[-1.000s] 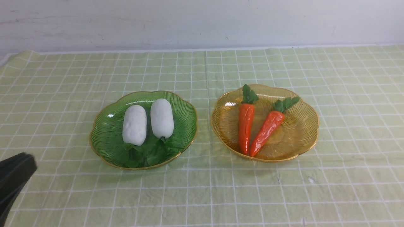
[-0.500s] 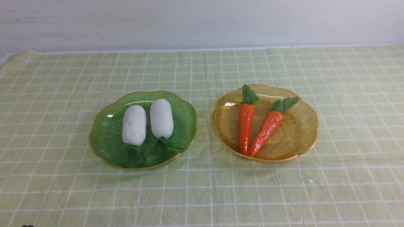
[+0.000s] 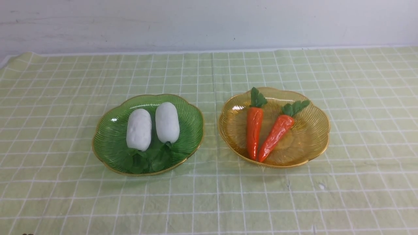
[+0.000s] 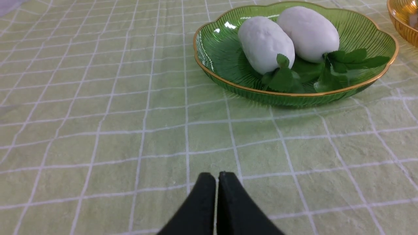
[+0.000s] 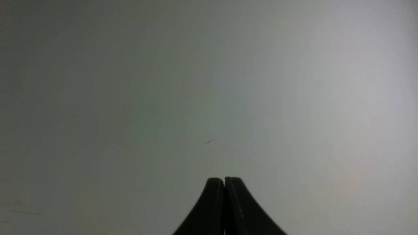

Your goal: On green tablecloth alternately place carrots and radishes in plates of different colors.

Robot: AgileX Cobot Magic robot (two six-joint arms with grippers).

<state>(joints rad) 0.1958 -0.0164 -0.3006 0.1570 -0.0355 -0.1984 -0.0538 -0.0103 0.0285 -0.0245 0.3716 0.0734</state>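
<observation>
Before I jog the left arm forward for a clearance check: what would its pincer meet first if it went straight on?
Probably bare green tablecloth first. The shut left pincer points past the green plate, which looks off to one side, though depth is unclear.

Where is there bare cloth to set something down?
Near the robot, in front of the green plate and amber plate, and behind them toward the wall, the green tablecloth is bare. The strip between the plates is tight.

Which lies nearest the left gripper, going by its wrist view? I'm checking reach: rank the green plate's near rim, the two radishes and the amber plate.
From the left gripper, shut, over the cloth:
1. Green plate, near rim ahead.
2. Radishes, inside it; too close to call.
3. Amber plate, beyond, at the frame's edge.
</observation>
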